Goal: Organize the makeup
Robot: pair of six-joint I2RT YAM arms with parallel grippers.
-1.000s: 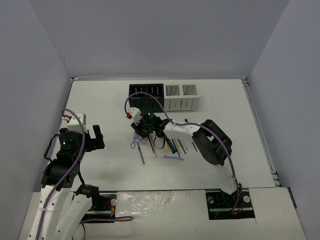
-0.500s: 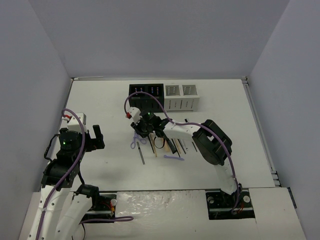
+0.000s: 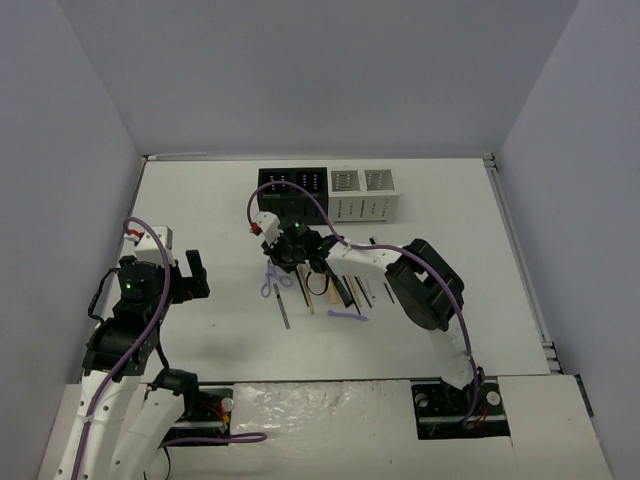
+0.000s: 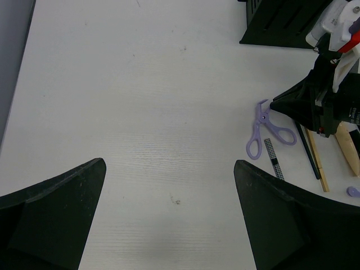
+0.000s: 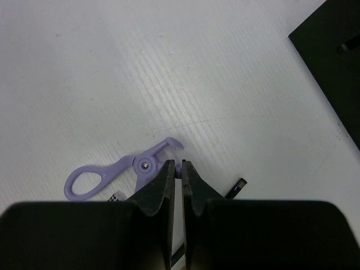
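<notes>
The lilac-handled scissors (image 5: 121, 171) lie flat on the white table, left of a row of thin pencils and sticks (image 3: 312, 292). My right gripper (image 5: 179, 169) is down at the scissors' pivot end, its jaws almost together with a small lilac part pinched between the tips. The scissors (image 4: 264, 126) and the right gripper (image 4: 295, 104) also show in the left wrist view. A black pencil tip (image 5: 237, 187) lies just right of the fingers. A checkered stick (image 4: 274, 159) and a tan pencil (image 4: 318, 163) lie beside the scissors. My left gripper (image 4: 169, 197) is open and empty above bare table.
A black slotted organizer (image 3: 293, 190) and a white slotted organizer (image 3: 364, 192) stand side by side at the back of the table. A lilac tool (image 3: 347, 316) lies in front of the pencil row. Grey walls enclose the table on three sides.
The right gripper has edged very slightly toward the far side at the scissors. The left arm has not moved.
</notes>
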